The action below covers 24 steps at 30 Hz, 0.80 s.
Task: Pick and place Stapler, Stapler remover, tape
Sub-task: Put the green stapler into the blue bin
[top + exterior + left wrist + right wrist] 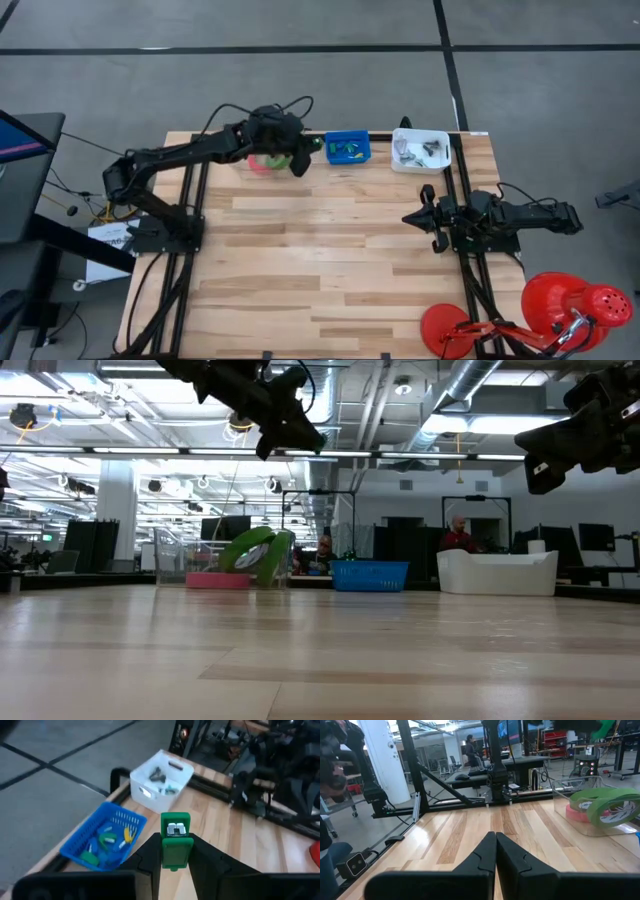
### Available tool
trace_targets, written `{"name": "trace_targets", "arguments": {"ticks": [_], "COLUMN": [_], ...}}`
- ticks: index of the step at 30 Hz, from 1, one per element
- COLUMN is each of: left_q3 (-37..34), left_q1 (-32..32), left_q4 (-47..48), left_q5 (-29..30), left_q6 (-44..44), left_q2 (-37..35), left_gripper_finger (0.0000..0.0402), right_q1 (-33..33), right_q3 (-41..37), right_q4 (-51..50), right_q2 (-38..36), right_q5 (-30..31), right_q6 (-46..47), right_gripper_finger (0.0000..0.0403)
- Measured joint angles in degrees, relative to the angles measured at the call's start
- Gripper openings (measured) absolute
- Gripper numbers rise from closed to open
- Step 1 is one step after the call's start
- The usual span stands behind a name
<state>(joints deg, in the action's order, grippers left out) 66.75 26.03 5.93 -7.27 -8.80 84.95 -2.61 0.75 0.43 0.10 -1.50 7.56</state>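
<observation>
Gripping green stapler [175,840], left end effector [175,851] raised

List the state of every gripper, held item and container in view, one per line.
left gripper: shut on the green stapler, raised above the table's far edge
green stapler: held, off the table
right gripper: shut, empty
blue basket: holds small coloured pieces
white bin: holds dark items
tape rolls: lying in a clear tray

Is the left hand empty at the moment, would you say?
No, the left hand grips a green stapler between its fingers, above the table.
</observation>
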Motion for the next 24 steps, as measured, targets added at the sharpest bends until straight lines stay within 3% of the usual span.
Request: {"name": "trace_targets", "arguments": {"ticks": [24], "left_q3": [17.43], "left_q1": [1.10], "left_q4": [-1.08], "left_q5": [0.19], "left_q6": [4.08], "left_q2": [11.68], "left_gripper_finger": [0.0072], "right_q1": [0.02], "right_q3": [0.00], "right_q4": [0.00], "right_q2": [0.02], "right_q5": [0.02], "right_q6": [0.00], "right_gripper_finger": [0.0000]}}
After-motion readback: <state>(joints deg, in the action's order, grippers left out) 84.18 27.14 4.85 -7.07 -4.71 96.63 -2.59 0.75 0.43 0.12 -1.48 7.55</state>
